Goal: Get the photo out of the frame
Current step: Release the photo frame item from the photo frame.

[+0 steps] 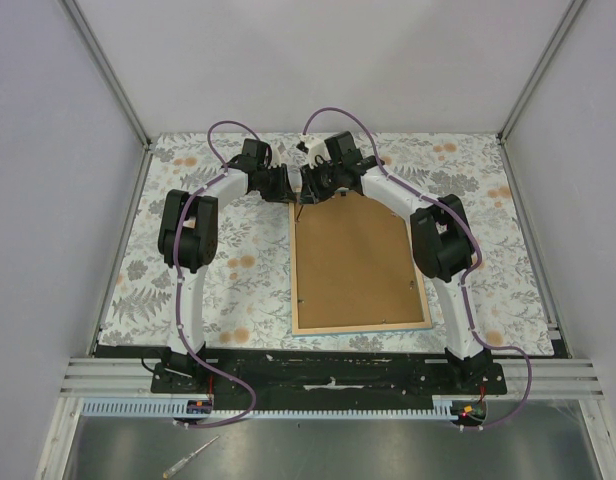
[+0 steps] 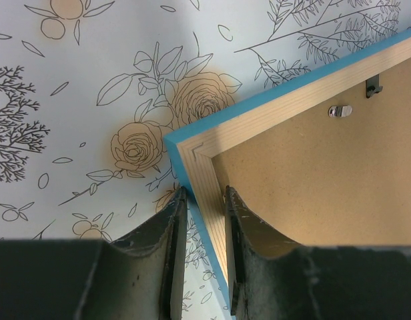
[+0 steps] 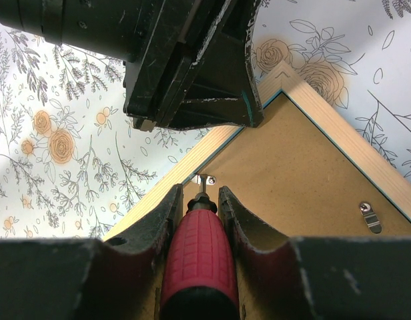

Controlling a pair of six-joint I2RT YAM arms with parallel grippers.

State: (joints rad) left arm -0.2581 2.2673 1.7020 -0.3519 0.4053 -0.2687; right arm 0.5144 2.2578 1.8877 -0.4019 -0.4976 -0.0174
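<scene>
Floral worktop (image 1: 264, 347) underneath. Just toward 3 o'clock of its middle, the frame (image 1: 363, 326), flat and face down: pale wood back up, bright blue edge visible in the left wrist view. Inside the wood border, the photo (image 1: 353, 260), with only its plain brown board back on show, flush within the frame.

At the frame's 11 o'clock corner, the left fingers (image 1: 292, 193), clamped on the frame's side rail just below the corner: one finger against the blue outer edge, the other on the inner lip of the wood.

Just beside, toward 3 o'clock over the inner side of the same rail, the right fingers (image 1: 314, 188), closed tight on a red-handled screwdriver (image 3: 197, 260). Metal tip down on a small silver clip (image 3: 205, 179) at the seam between wood and board. Further toward 3 o'clock along the other rail in the right wrist view, a second clip (image 3: 370, 217), lying on the board.
</scene>
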